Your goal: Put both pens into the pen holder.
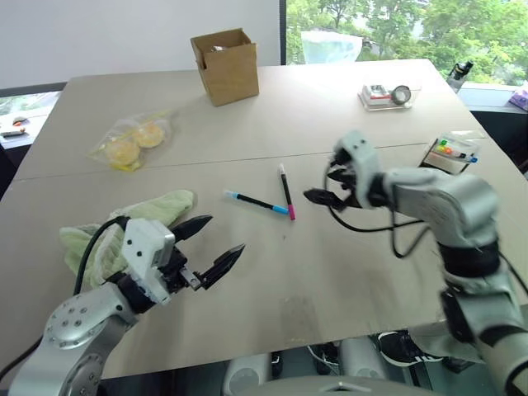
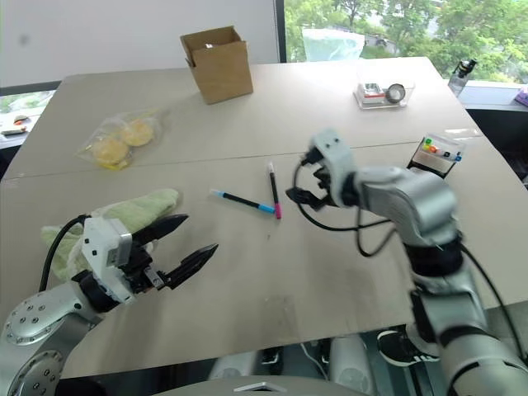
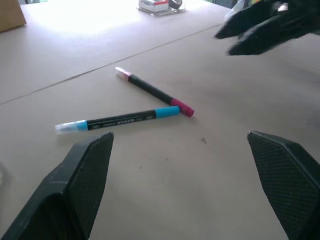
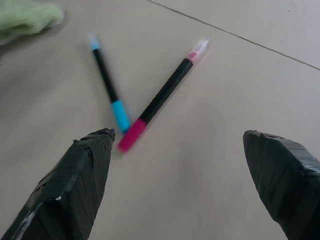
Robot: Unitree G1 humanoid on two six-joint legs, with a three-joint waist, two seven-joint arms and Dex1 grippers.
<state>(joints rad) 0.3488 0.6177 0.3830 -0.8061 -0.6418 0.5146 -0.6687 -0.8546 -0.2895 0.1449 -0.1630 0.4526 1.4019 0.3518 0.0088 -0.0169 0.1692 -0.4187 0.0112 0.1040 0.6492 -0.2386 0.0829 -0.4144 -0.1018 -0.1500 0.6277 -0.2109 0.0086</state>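
— Pens?
— Lying flat mid-counter, forming a V. Thin black pen with light blue ends (image 1: 258, 203) slanting toward the left; thin black pen with pink-magenta ends (image 1: 286, 190) running away from the near edge. Near tips meeting, blue end just touching or right beside the magenta end; cannot tell which.

— Right claw (image 1: 328, 186)?
— Fingers spread wide, nothing held. Hovering just right of the magenta-ended pen, angled down toward the V. Seen from the wrist, both dark fingers (image 4: 70, 190) framing the pens' meeting point.

— Left claw (image 1: 210, 247)?
— Also wide open, empty. Low over the near left part of the pale beige counter (image 1: 330, 124), pointing toward the pens, well apart from them.

— Pen holder?
— Small black-framed rack with a whitish clear body and coloured bits (image 1: 450, 153), far right of the counter, beyond the right arm, well apart from the pens.

— Anything else on the counter?
— Crumpled light green cloth (image 1: 157, 210) by the left claw. Clear bag of yellow round items (image 1: 132, 142) farther back on the left. Open brown cardboard box (image 1: 224, 66) at the far edge. Clear tray with a round metal object (image 1: 389, 96) at far right.
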